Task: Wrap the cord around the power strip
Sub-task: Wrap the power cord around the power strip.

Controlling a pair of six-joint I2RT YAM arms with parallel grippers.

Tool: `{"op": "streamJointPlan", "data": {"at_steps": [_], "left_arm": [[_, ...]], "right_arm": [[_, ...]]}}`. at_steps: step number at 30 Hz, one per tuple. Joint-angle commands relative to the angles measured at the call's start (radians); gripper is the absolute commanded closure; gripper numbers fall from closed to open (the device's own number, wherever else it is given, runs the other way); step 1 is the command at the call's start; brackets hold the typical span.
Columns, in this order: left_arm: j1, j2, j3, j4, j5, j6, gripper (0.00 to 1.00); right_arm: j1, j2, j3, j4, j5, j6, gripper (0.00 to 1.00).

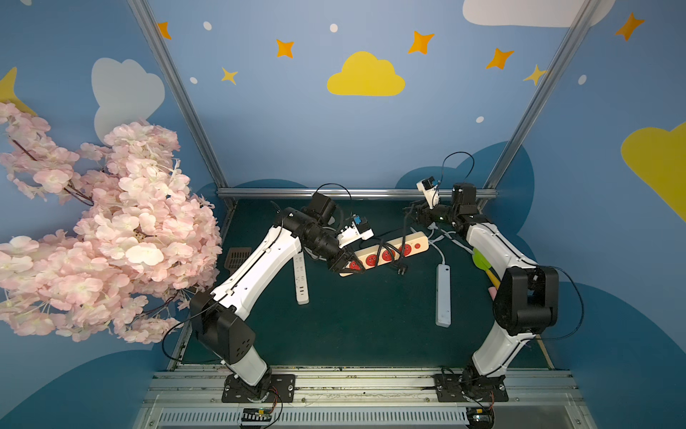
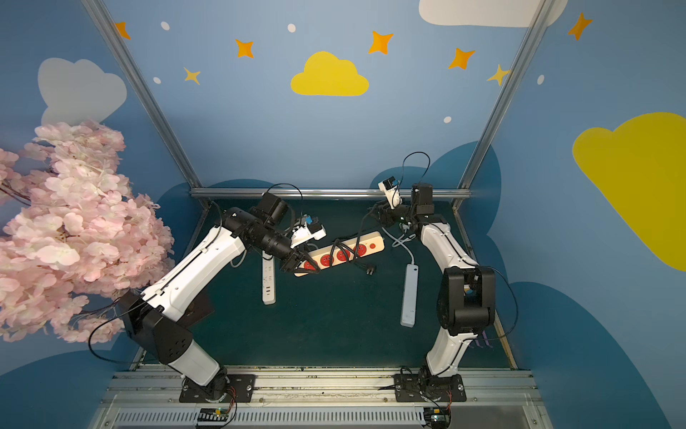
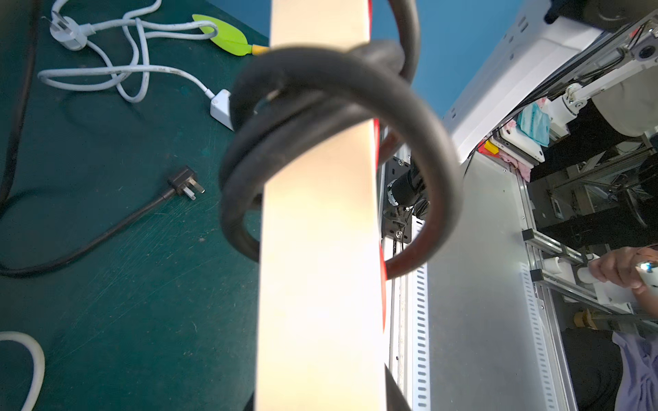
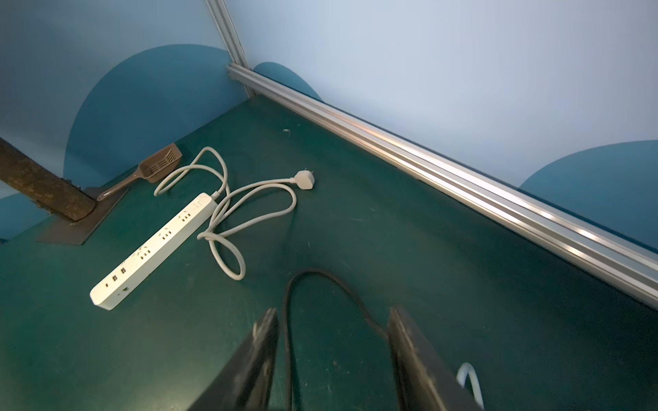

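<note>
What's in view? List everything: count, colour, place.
cream power strip: one, red sockets, middle of table
black cord: one, looped around the cream strip, plug on the table
white power strip: one, beside the left arm
blue power strip: one, beside the right arm
scoop: one, brown, table's left edge
spatula: one, green, by the right arm
blossom tree: one, pink, left of table
left fingers: black, shut on the cream strip's end
right fingers: black, open, cord between them

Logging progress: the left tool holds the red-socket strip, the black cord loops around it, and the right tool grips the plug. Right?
No: the plug lies loose on the mat, seen in the left wrist view; the right tool is open. The strip and cord claims hold.
</note>
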Motion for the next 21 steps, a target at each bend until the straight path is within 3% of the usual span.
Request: {"op": "streamJointPlan", "data": {"at_steps": [1, 8, 14, 21], "left_arm": [[-0.006, -0.063, 0.026, 0.085, 0.116, -0.02, 0.97], [-0.007, -0.121, -0.044, 0.334, 0.197, -0.181, 0.97], [0.03, -0.14, -0.081, 0.534, 0.128, -0.334, 0.97], [0.037, -0.081, 0.01, 0.447, 0.052, -0.349, 0.97]], "right_arm": [[0.012, 0.045, -0.043, 0.191, 0.014, 0.121, 0.47], [0.046, 0.146, -0.057, 0.381, 0.086, 0.247, 0.46], [0.095, 0.189, -0.116, 0.539, 0.136, 0.366, 0.59], [0.176, 0.177, -0.225, 0.674, 0.296, 0.482, 0.45]]}}
